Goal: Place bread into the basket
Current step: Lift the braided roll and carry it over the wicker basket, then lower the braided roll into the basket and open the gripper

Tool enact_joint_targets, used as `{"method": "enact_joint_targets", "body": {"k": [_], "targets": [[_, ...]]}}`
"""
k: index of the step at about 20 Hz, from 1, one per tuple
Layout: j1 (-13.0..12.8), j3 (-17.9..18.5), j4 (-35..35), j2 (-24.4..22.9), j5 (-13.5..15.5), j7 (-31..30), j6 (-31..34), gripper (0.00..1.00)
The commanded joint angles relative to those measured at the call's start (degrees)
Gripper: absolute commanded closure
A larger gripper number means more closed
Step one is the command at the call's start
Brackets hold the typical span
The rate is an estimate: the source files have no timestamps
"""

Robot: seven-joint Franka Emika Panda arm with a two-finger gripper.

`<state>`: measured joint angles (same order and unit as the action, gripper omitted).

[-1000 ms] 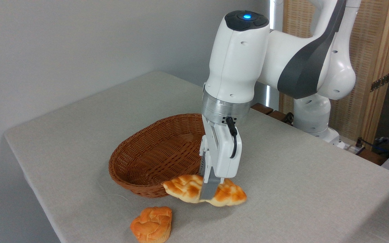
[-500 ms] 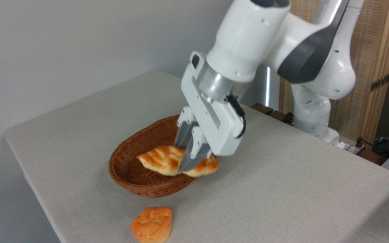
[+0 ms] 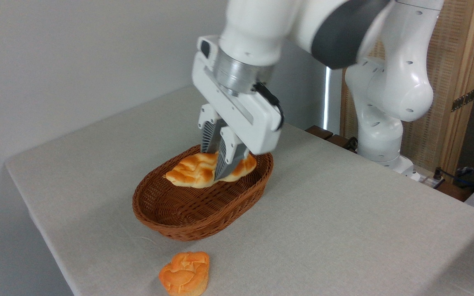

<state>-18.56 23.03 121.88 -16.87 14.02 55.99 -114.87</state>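
The braided bread (image 3: 191, 172) hangs over the far half of the brown wicker basket (image 3: 167, 222), pale yellow with toasted bumps. My gripper (image 3: 216, 174) is partly open around its middle, tilted, with grey ribbed fingers (image 3: 224, 163) on either side of the loaf. The loaf's left end points toward the basket's left rim; whether it touches the basket floor I cannot tell.
A small round orange bun (image 3: 184, 274) lies on the grey tablecloth near the front edge, just in front of the basket. The arm's base (image 3: 379, 135) stands at the back right, beside a wooden screen (image 3: 455, 74). The wall runs behind the table's left side.
The gripper has carried the bread from the table in front of the basket, up and back, to over the basket's far half. The bun has not moved.
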Motion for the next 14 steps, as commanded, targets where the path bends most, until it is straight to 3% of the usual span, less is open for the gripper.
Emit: {"method": "enact_joint_targets", "body": {"k": [1, 3, 10, 14], "targets": [[-1.6, -2.5, -0.9, 0.3, -3.5, -10.0, 1.4, 0.71], [-3.0, -2.5, -0.9, 0.5, -3.7, -13.0, 1.2, 0.71], [-6.0, -2.5, -0.3, 2.1, -3.7, -15.1, 0.5, 0.70], [-6.7, -2.5, 0.2, 3.5, -3.7, -14.9, 0.3, 0.58]]}}
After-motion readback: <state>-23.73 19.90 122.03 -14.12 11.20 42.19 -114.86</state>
